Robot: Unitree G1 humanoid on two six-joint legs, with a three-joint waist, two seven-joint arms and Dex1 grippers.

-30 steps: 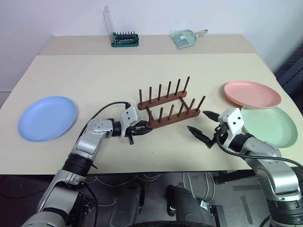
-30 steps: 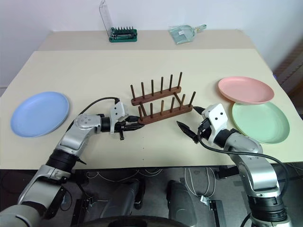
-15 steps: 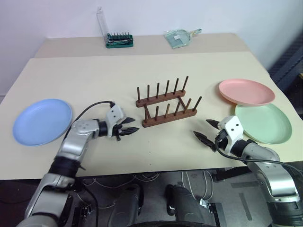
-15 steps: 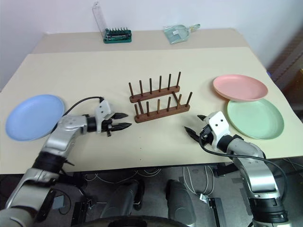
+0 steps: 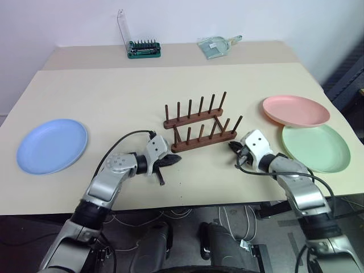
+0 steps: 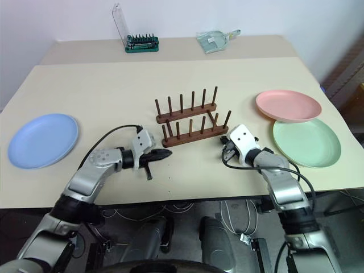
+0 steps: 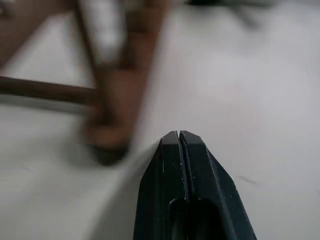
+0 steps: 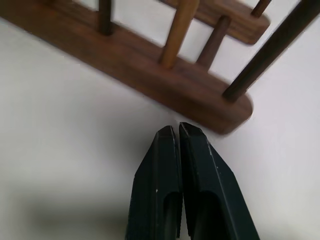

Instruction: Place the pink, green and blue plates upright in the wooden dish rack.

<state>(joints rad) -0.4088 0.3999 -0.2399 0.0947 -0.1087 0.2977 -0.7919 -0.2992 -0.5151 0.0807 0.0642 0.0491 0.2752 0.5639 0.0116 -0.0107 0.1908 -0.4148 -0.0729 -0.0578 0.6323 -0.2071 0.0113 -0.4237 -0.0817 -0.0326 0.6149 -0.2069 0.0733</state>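
both pinched shut, empty: left gripper (image 5: pixel 170 161) and right gripper (image 5: pixel 232 147) flanking wooden dish rack (image 5: pixel 200 125) mid-desk. blue plate (image 5: pixel 52 145) far left; pink plate (image 5: pixel 296 110), green plate (image 5: pixel 315 147) right, nearer right gripper.

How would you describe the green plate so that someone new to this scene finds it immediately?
Start at the beige table and go to its right edge, past the wooden dish rack. Two plates overlap there; the green plate is the nearer, lower one, with the pink plate resting partly on its far rim.
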